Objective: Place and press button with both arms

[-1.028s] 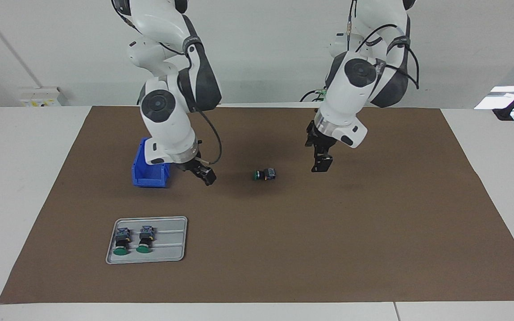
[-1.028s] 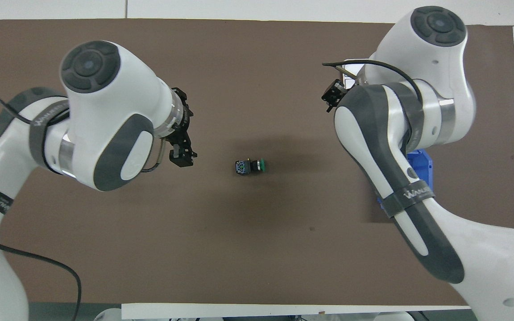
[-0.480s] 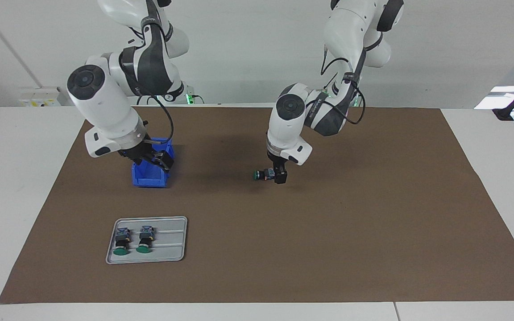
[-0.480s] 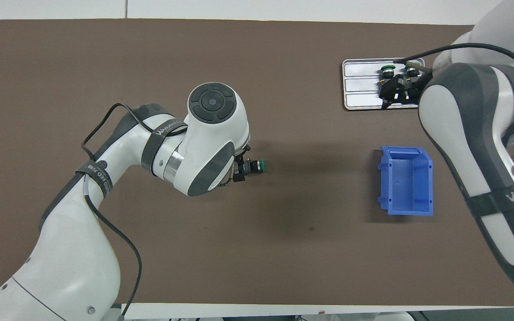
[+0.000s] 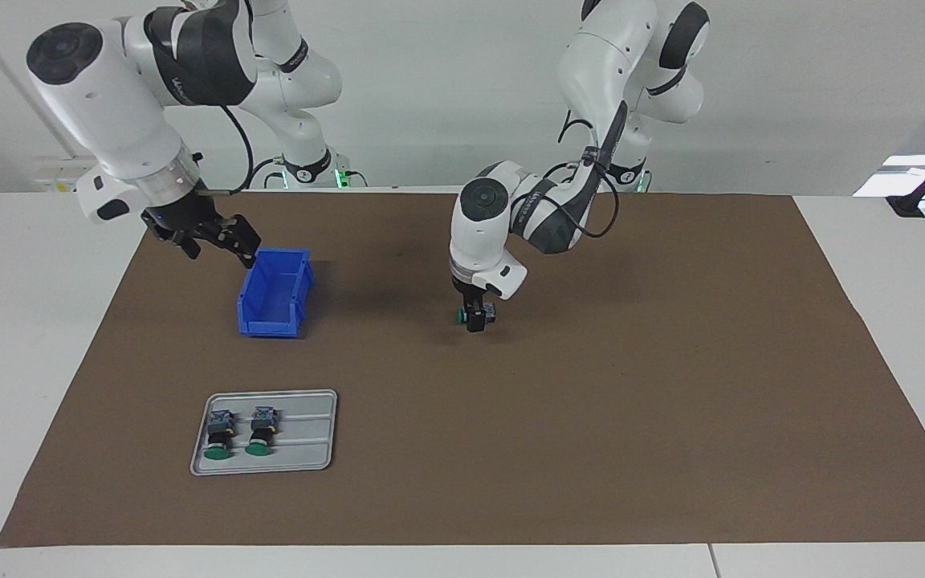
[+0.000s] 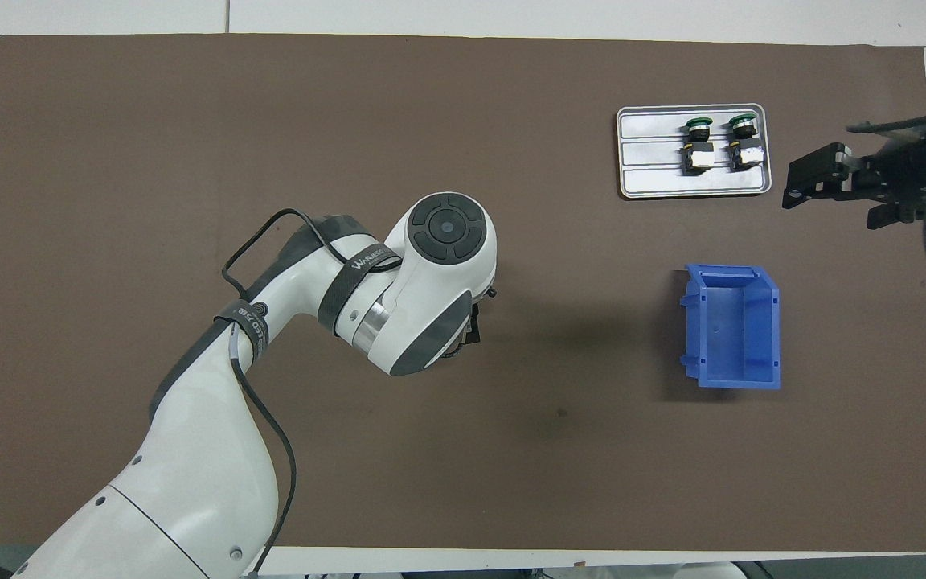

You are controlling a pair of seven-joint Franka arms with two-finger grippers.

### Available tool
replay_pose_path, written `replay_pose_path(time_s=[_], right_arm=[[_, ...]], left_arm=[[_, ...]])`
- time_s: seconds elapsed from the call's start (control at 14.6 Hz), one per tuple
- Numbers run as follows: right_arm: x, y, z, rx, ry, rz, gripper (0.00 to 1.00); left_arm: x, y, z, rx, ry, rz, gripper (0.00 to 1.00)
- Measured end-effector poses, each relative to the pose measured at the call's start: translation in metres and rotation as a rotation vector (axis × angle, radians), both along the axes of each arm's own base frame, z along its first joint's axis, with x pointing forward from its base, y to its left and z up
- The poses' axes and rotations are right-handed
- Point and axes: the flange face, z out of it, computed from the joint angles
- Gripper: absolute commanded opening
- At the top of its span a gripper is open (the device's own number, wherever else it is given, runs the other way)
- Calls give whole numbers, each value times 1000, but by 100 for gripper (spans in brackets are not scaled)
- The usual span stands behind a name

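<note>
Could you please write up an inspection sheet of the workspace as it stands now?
Surface: brown mat on a white table.
Job's things: one button mid-mat at the left gripper; two buttons lying in the tray.
Clutter: blue bin, nothing seen inside.
Grippers: left down at the button, grip unclear; right gripper open, raised beside the bin.
Cables: black cable loops on both arms.
Surroundings: white wall.

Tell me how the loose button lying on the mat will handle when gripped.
The button lies on its side under the left gripper; its round cap may let it roll. It looks small, rigid, probably light. The blocky terminal end likely gives flatter gripping faces.
</note>
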Motion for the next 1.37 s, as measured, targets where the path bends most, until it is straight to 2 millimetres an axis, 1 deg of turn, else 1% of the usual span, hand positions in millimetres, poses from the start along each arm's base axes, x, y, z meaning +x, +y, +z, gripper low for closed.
replay_pose_path(time_s=[0.21,0.41,0.62,0.82,0.96,1.03,1.1,1.23,1.3,1.37], right_arm=[[-17,-13,22,8,-8,62,99],[-25,-28,30,-6,-7,157,99],[-26,-27,29,-19,-2,186,99],[-26,-23,29,-19,1,193,99],[-26,-24,29,-19,2,192,99],[-26,-24,29,-19,2,191,99],[-26,-25,29,-19,3,190,99],[-26,-26,29,-19,3,188,99],[-27,-26,29,-19,3,188,99],[-27,-26,28,-19,3,188,99]], left_arm=[[2,3,-3,-1,-5,14,99],[1,5,-14,13,7,25,96],[2,5,-27,16,10,26,94],[2,2,-28,7,-5,21,90],[-2,-3,-27,2,-12,10,85],[-4,-5,-27,1,-14,7,79],[-6,-6,-27,1,-15,4,70],[-6,-8,-27,0,-17,5,47],[-6,-8,-27,0,-17,5,41],[-6,-7,-27,0,-18,5,37]])
